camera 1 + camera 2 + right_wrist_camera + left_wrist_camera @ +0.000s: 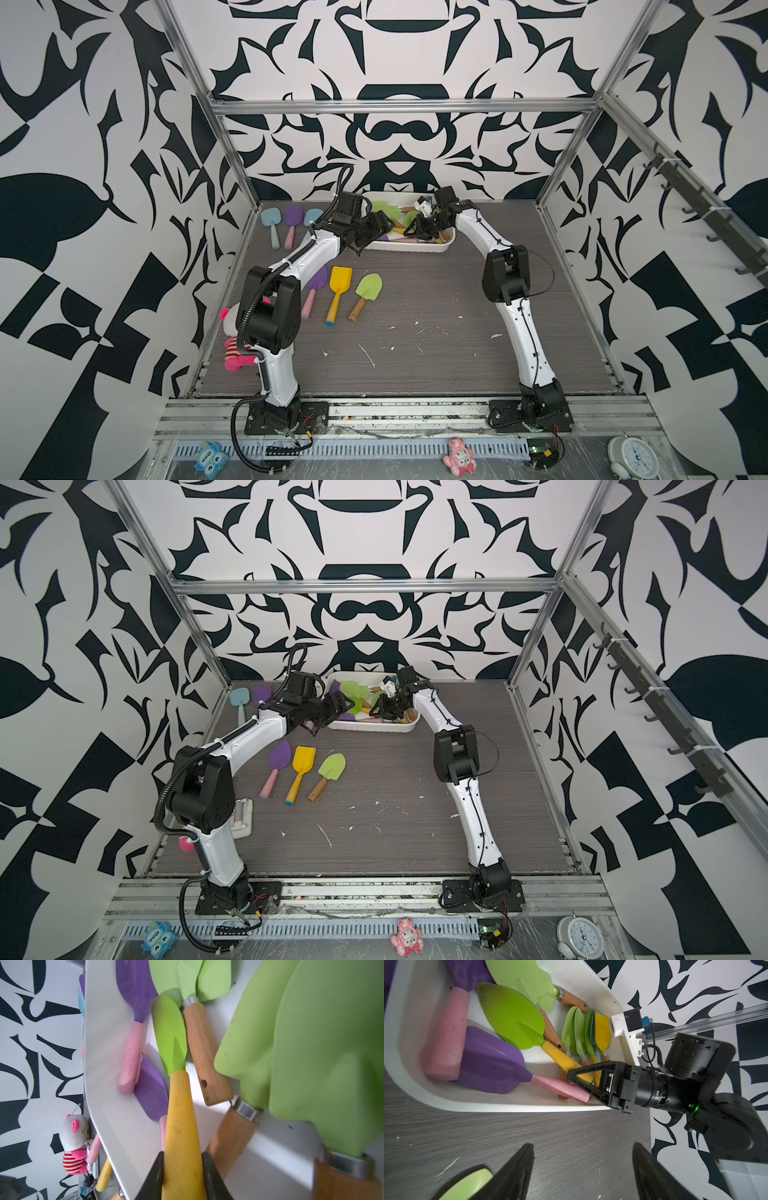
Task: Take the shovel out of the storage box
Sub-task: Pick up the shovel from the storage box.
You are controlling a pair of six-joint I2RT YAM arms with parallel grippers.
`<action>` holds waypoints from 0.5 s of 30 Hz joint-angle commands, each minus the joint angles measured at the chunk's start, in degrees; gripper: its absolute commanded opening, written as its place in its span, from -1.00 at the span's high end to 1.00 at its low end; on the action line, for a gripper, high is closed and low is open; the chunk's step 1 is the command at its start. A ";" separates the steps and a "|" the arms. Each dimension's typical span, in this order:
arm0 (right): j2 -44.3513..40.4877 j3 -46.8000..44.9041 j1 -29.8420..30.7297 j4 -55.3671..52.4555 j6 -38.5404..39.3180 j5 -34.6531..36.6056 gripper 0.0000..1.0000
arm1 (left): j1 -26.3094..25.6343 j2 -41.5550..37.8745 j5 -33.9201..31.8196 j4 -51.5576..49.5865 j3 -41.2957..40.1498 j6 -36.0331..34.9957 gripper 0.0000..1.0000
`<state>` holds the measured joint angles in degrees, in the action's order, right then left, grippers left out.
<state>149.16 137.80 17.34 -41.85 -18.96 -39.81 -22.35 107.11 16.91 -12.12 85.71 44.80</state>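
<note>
Right gripper (182, 1156): jaws closed on yellow handle of shovel (172, 1043).
Left gripper (581, 1147): jaws open, empty.
Handling: likely light, stiff; handle grips best.

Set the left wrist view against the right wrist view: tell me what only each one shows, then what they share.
Only the left wrist view: the left gripper, jaws open against grey tabletop beside the storage box, and the right gripper seen whole from the side.
Only the right wrist view: a pink-and-white plush toy beyond the box.
Both: the storage box, the yellow-handled green shovel with the right gripper's jaws shut on its handle, purple shovels with pink handles, a wooden-handled green shovel.
</note>
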 commanded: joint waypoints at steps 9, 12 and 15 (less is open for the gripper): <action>-13.09 -8.77 -0.30 1.68 0.15 5.14 0.85 | -0.06 -1.24 0.76 1.57 2.29 3.25 -0.53; -15.75 -10.95 -0.45 1.62 0.08 6.70 0.90 | -0.06 -1.07 1.00 2.31 3.08 5.02 -0.52; -18.58 -13.13 -0.64 1.06 0.09 8.68 0.96 | -0.06 -0.98 0.94 3.51 3.70 7.83 -0.53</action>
<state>135.94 125.82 16.97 -41.69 -19.14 -33.19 -22.35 107.11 17.39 -11.03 87.24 49.32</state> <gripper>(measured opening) 0.277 0.764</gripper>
